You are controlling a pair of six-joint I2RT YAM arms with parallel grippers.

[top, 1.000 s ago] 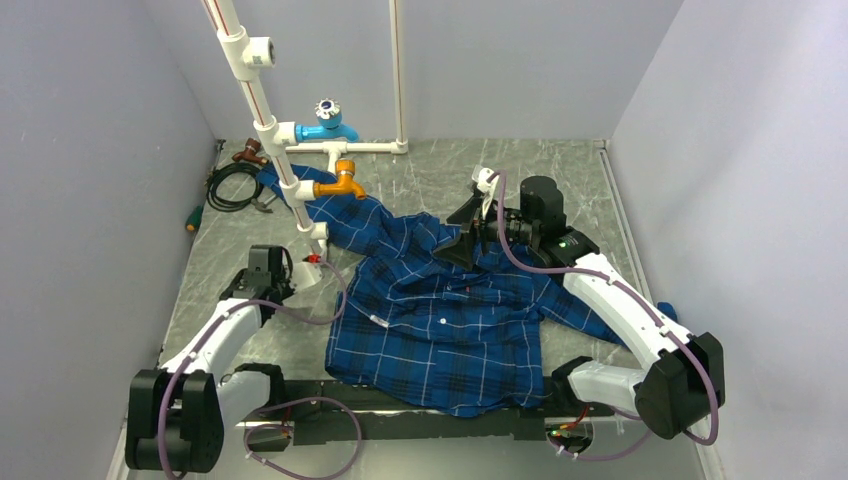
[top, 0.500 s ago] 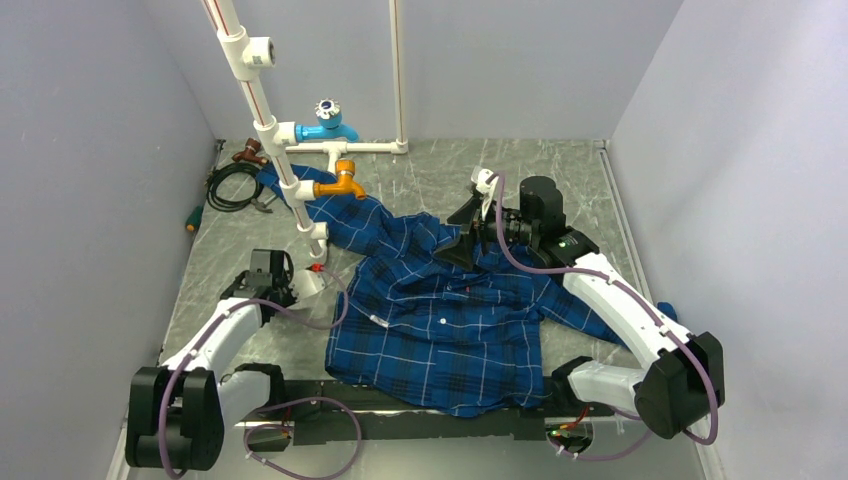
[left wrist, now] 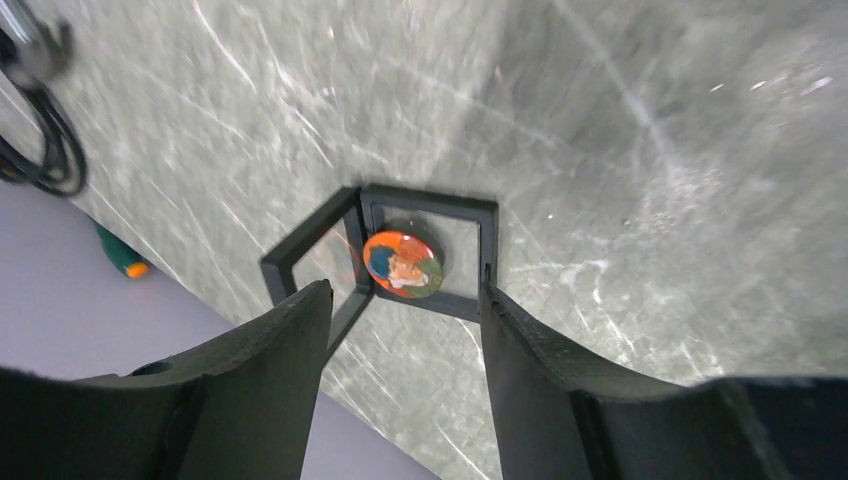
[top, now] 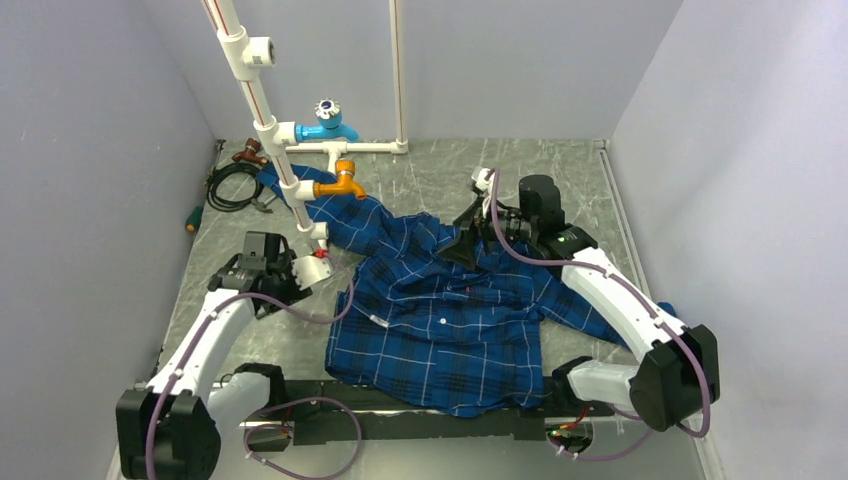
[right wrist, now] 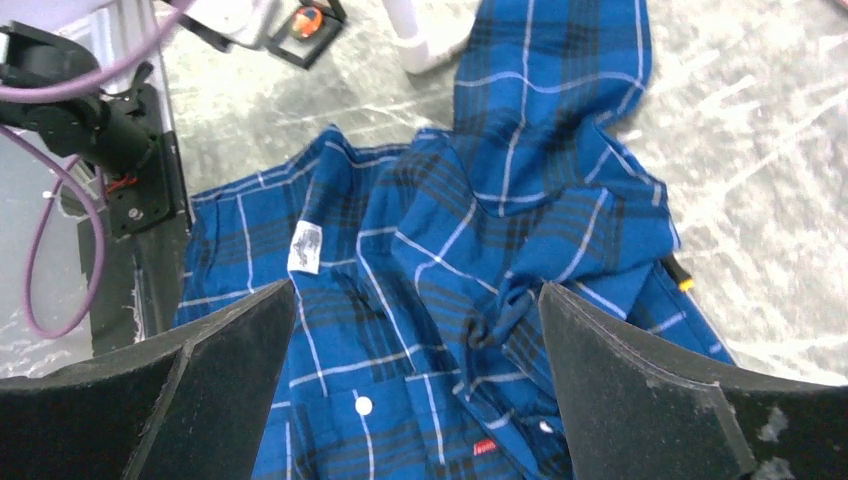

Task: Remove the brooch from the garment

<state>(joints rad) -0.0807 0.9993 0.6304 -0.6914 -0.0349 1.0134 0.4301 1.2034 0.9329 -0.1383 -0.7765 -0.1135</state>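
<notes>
The brooch (left wrist: 402,263) is a small round orange disc with a blue and green picture. It lies inside a black square frame (left wrist: 470,207) on the grey table, off the garment. My left gripper (left wrist: 405,293) hovers just above it, open, with nothing between its fingers. The right wrist view shows the brooch (right wrist: 307,20) beside the white pipe foot (right wrist: 425,45). From the top the brooch (top: 321,254) is hidden under my left gripper (top: 300,272). The garment (top: 450,320), a blue plaid shirt, lies crumpled mid-table. My right gripper (top: 465,245) hangs open over the garment (right wrist: 520,200), touching nothing.
A white pipe stand (top: 268,125) with a blue tap (top: 328,122) and an orange tap (top: 343,180) rises at the back left. A black cable coil (top: 230,185) and a green-handled tool (top: 194,218) lie by the left wall. A white label (right wrist: 305,247) shows on the shirt.
My left gripper went from shut to open, letting go of the black frame with the brooch, and its arm rose and shifted slightly back. The right arm barely moved.
</notes>
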